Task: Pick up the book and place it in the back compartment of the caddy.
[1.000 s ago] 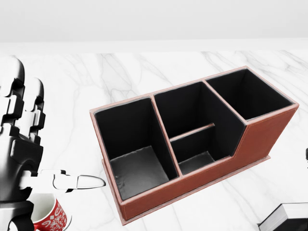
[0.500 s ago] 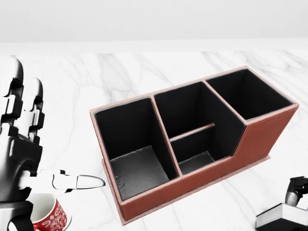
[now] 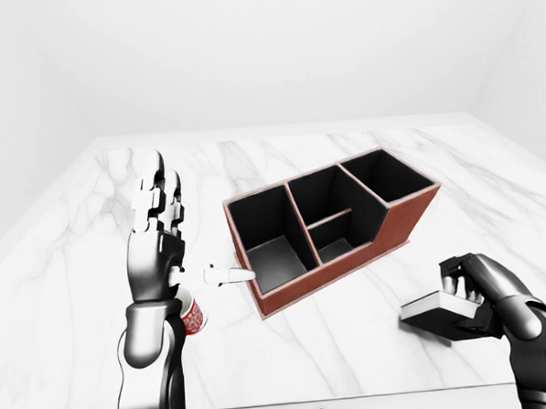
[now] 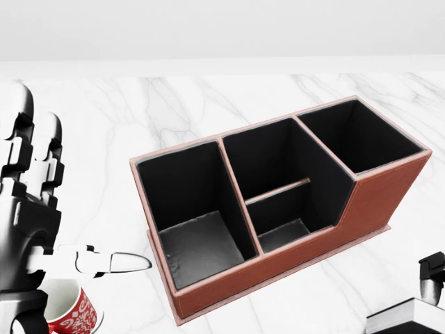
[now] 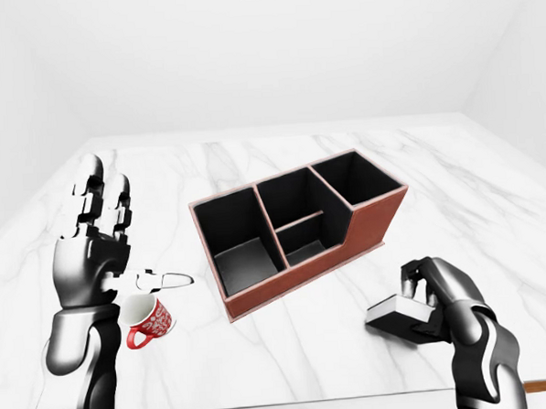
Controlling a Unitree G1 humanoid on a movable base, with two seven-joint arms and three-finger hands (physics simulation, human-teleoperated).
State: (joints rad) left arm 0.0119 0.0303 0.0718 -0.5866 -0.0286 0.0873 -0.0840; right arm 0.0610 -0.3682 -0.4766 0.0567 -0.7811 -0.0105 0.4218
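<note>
The book [image 3: 432, 308], dark-covered with white page edges, is at the lower right of the left-eye view, and my right hand [image 3: 467, 293] has its fingers curled shut on it. It lies flat and low over the marble, well apart from the caddy. The brown caddy [image 3: 390, 223] with black compartments stands at an angle in the middle of the table. A long wall splits off its end compartments, and a low divider splits the middle one. My left hand [image 3: 190, 238] is raised upright left of the caddy, open, thumb pointing toward it and holding nothing.
A red and white mug [image 5: 149, 321] stands just below my left hand, near the caddy's left end. The white marble table [image 3: 344, 155] stretches beyond the caddy to a pale wall; its near edge [image 3: 357, 403] runs along the bottom of the eye views.
In the head view's bottom right corner, my right hand's fingers have come into sight on the book, and the book has shifted slightly. The left hand, mug and caddy are unmoved.
</note>
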